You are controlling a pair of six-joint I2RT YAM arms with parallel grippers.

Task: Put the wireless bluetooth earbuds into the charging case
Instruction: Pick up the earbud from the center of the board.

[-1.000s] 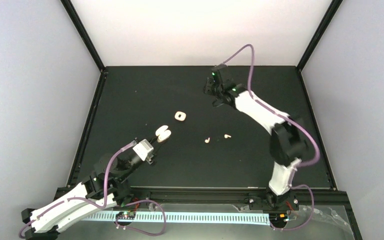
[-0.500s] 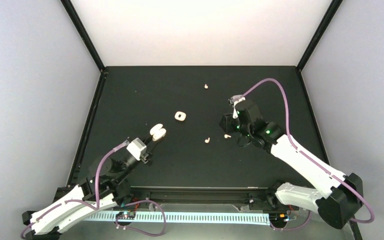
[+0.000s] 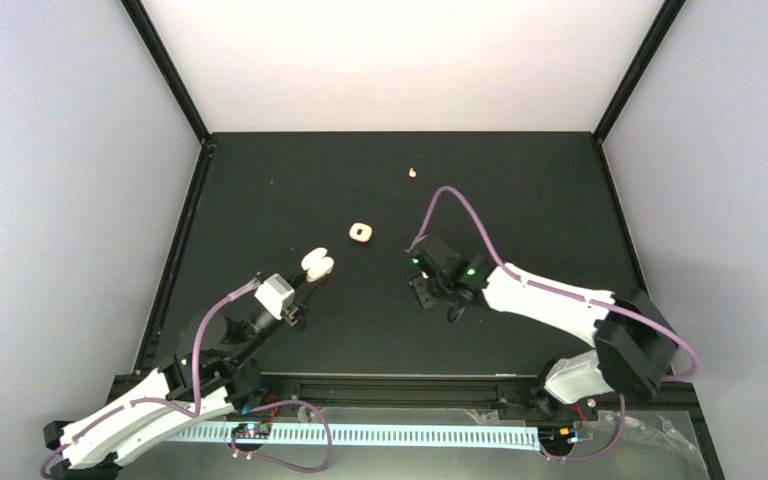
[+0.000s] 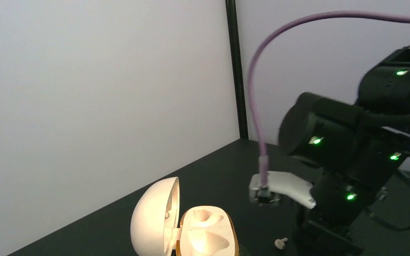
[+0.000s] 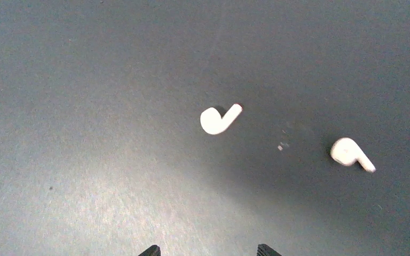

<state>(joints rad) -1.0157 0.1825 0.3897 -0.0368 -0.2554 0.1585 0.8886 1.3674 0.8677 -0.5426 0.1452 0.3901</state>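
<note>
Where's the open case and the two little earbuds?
open case [image 4: 203, 237]: left wrist view, on its inner tray.
middle earbud [image 5: 216, 120]: right wrist view, round head.
outer earbud [image 5: 347, 152]: right wrist view, round head.

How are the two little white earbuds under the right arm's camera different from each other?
The left earbud points its stem up and right; the right earbud points its stem down and right. The left earbud lies in line with the gap between the right fingers; the right earbud lies off to the side. Both are cream-white, loose on the black table, untouched.
</note>
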